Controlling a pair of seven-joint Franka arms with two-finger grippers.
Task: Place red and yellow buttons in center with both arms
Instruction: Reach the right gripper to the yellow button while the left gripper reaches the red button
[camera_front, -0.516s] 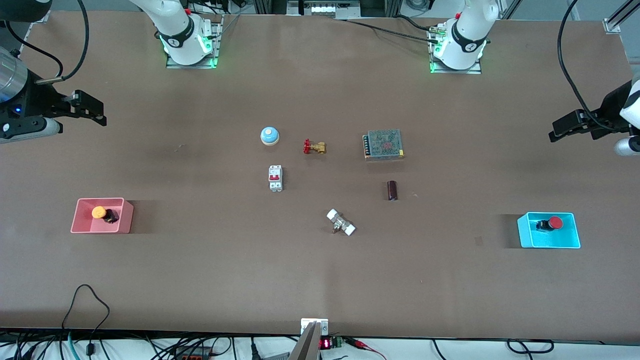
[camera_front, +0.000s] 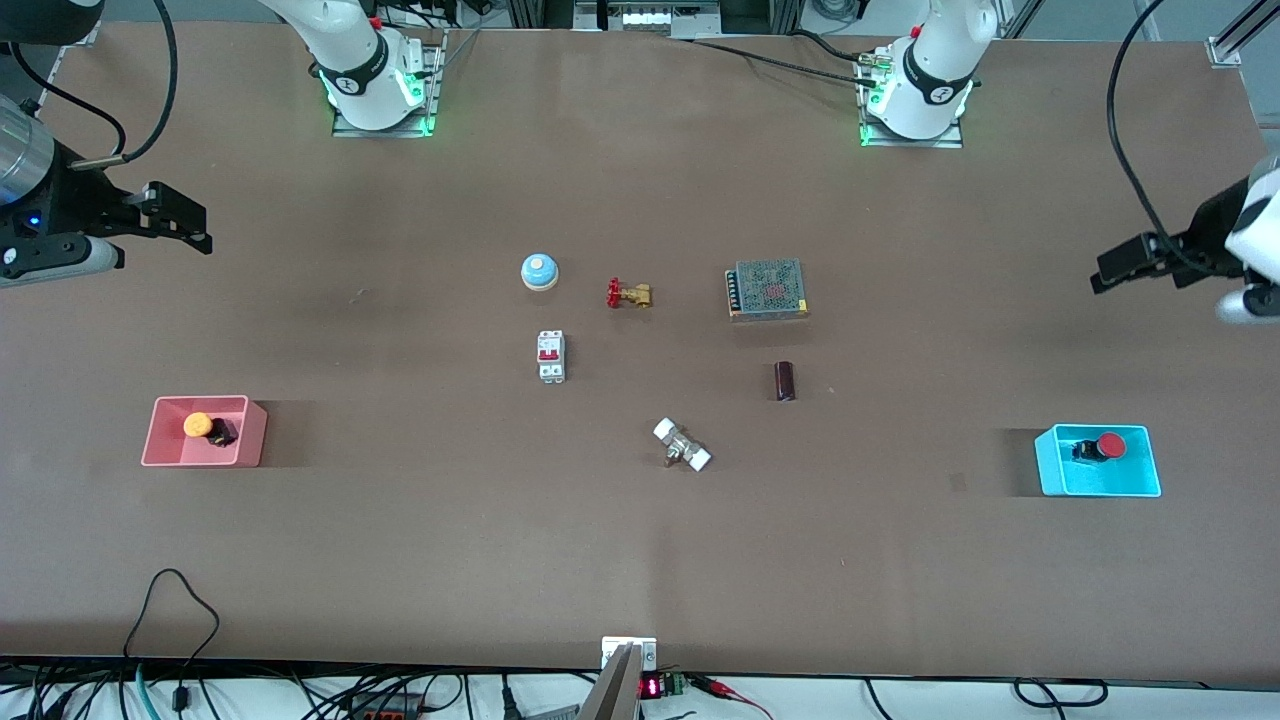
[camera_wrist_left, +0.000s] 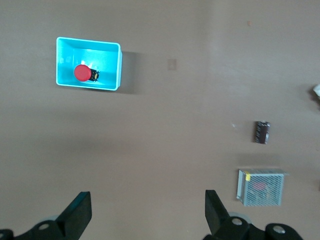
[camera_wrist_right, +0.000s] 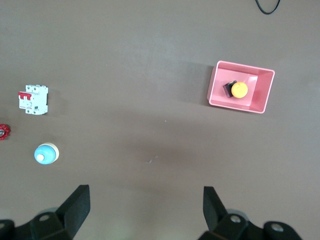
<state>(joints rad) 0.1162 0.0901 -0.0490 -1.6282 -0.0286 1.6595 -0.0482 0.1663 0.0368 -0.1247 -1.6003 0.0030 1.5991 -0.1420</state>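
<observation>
Hovering wide-open over bare table, left gripper (camera_front: 1105, 270) & right gripper (camera_front: 195, 222) should each drop straight onto red button (camera_front: 1110, 446) in cyan bin (camera_front: 1048, 478), yellow button (camera_front: 197, 424) in pink bin (camera_front: 160, 452), clearing walls.

We saw a red button (camera_front: 1111, 445) in a cyan bin (camera_front: 1050, 470), an orange-yellow button (camera_front: 197, 424) in a pink bin (camera_front: 160, 445), both on black bodies, over matte brown table (camera_front: 400, 540).
</observation>
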